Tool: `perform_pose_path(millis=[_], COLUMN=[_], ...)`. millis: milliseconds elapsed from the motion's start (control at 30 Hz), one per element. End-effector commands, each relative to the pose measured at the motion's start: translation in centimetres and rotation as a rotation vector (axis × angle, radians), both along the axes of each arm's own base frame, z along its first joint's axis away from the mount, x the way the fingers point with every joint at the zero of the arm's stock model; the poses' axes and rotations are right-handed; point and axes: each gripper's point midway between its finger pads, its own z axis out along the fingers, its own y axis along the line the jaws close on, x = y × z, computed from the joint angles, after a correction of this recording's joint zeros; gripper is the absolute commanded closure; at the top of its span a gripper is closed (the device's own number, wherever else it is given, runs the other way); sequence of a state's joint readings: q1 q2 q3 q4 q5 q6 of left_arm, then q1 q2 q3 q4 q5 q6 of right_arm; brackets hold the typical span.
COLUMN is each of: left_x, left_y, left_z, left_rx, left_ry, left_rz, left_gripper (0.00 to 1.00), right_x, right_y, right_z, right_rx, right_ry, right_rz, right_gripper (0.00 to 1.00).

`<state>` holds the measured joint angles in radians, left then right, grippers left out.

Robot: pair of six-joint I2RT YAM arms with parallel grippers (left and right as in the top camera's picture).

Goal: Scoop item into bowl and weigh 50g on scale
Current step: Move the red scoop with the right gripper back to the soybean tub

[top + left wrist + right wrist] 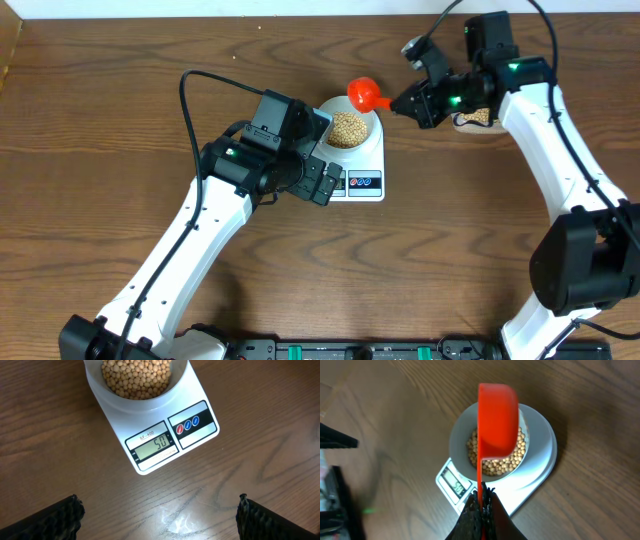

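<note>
Two arms work over a brown wooden table (120, 120). The left gripper (160, 515) hangs near the display end of the scale, its fingers (55, 520) spread wide and holding nothing. The right gripper (481, 505) is clamped on the handle of an orange-red scoop (497, 415), whose cup sits above the bowl's rim. The white scale (200, 415) lies mid-table and its display (154, 446) reads 50. On its platform stands the pale bowl (460, 435), well filled with tan soybeans (135, 377). A container (478, 120) holding more beans shows partly behind the right arm.
</note>
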<state>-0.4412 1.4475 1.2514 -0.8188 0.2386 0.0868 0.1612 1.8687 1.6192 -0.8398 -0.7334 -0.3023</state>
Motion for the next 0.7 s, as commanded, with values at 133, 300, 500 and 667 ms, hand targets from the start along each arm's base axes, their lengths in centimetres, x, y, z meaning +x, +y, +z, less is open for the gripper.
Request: perform_pose_path(millis=[133, 300, 500, 667], left_x=[-0.2, -0.2, -0.2, -0.2], left_y=[-0.1, -0.1, -0.1, -0.1], left_z=[-0.3, -0.3, -0.3, -0.3], left_rx=[0.001, 0.001, 0.001, 0.001], left_ry=[0.009, 0.009, 0.009, 0.009], left_rz=[-0.019, -0.019, -0.019, -0.019], left_gripper=[0.0, 0.0, 0.0, 0.0], right_x=[-0.5, -0.6, -0.4, -0.3], right_y=[-1.8, -4.7, -10.2, -14.4], right_z=[4.0, 5.5, 5.4, 5.0], right_rx=[0.2, 0.322, 0.32, 0.269], right_ry=[0.025, 0.067, 0.089, 0.093], right_rz=[-0.008, -0.046, -0.176, -0.293], right_gripper=[0.99, 0.99, 0.99, 0.99])
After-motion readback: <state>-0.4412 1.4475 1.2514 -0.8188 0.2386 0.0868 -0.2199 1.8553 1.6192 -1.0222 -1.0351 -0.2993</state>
